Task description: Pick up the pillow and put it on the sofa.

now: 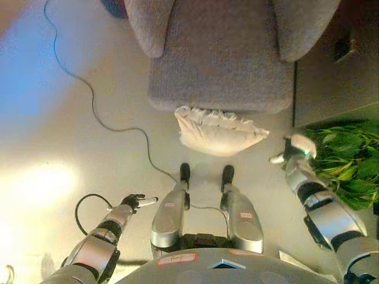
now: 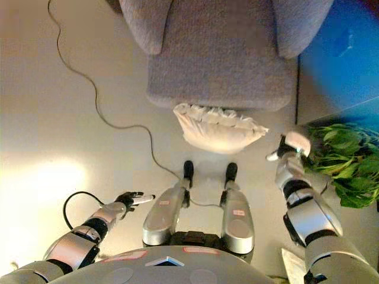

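A white frilled pillow point(image 1: 216, 132) lies on the floor against the front edge of the grey sofa point(image 1: 220, 59); it also shows in the right eye view point(image 2: 218, 130). My left hand point(image 1: 135, 202) hangs low at the lower left, well away from the pillow, fingers straight and holding nothing. My right hand point(image 1: 294, 150) is to the right of the pillow, a short gap from its right tip, fingers relaxed and holding nothing. It shows in the right eye view too point(image 2: 289, 146).
A green leafy plant point(image 1: 349, 163) stands at the right, close to my right arm. A dark cabinet or wall panel point(image 1: 331, 65) stands to the right of the sofa. A thin dark cord point(image 1: 95, 112) runs across the floor at the left.
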Tool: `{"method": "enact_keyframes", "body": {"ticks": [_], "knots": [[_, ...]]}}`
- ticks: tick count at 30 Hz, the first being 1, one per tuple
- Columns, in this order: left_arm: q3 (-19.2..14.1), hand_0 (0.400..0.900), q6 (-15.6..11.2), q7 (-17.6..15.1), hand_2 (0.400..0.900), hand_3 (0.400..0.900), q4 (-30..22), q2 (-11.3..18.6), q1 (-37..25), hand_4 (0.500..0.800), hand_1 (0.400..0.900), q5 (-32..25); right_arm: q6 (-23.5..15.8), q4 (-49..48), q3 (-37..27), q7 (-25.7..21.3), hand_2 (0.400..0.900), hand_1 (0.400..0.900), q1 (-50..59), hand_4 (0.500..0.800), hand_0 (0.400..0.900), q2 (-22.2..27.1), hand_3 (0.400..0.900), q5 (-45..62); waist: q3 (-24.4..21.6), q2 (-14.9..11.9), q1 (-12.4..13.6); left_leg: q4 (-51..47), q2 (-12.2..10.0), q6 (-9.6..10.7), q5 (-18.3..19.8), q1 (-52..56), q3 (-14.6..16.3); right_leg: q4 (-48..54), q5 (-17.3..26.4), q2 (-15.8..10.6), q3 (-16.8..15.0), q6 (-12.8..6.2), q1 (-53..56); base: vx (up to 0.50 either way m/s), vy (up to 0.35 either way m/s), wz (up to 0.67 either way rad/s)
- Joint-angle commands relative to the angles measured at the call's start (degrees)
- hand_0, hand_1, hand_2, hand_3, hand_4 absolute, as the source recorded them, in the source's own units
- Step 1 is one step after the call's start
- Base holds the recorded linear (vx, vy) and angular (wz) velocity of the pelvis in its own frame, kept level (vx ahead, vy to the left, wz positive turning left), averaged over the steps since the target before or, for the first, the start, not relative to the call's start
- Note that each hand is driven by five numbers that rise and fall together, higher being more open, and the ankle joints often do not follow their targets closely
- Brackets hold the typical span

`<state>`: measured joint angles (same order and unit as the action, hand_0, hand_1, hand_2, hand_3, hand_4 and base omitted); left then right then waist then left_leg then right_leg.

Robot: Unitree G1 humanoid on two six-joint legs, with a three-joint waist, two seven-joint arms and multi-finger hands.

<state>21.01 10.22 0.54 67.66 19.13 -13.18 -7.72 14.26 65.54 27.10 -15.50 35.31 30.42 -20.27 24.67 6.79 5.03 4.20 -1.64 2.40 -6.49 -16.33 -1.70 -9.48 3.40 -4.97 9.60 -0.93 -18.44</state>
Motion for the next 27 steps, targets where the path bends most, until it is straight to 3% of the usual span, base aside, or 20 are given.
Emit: {"method": "enact_keyframes", "body": {"ticks": [1, 10, 27], "knots": [[-0.4, 0.900, -0.9, 0.0, 0.900, 0.900, 1.9, 3.4, 1.6, 0.800, 0.900, -2.4, 0.4, 2.2, 2.7, -1.3, 0.900, 0.900, 5.2, 0.800, 0.900, 5.9, 0.900, 2.1, 1.0, -0.1, 1.3, 4.2, 4.0, -1.8, 4.4, -4.8, -3.6, -9.0, -9.4, -2.2, -0.4, -1.43, -1.7, -0.09, -0.018, 0.22], [0.7, 0.900, -2.6, 1.6, 0.900, 0.900, -0.3, 2.7, 3.0, 0.800, 0.900, -5.7, 2.4, 4.0, 3.4, -0.2, 0.900, 0.900, 15.9, 0.800, 0.900, 11.6, 0.900, 3.3, 3.9, 4.3, 3.4, 7.6, 5.9, -1.4, 3.6, -10.8, -3.6, -16.5, -12.4, -4.1, 1.3, -0.59, -8.9, -0.05, 0.027, 0.09], [0.6, 0.900, -5.2, 4.2, 0.900, 0.900, -6.8, 3.1, 6.9, 0.800, 0.900, -13.1, 2.8, 2.9, 7.0, 4.6, 0.900, 0.900, 27.5, 0.800, 0.900, 15.2, 0.900, 5.0, 5.1, 9.6, 5.2, 11.5, 6.2, -1.7, 2.3, -21.2, -2.3, -22.8, -14.2, -3.8, -1.3, -0.14, -20.4, -0.01, 0.042, 0.00]]}}
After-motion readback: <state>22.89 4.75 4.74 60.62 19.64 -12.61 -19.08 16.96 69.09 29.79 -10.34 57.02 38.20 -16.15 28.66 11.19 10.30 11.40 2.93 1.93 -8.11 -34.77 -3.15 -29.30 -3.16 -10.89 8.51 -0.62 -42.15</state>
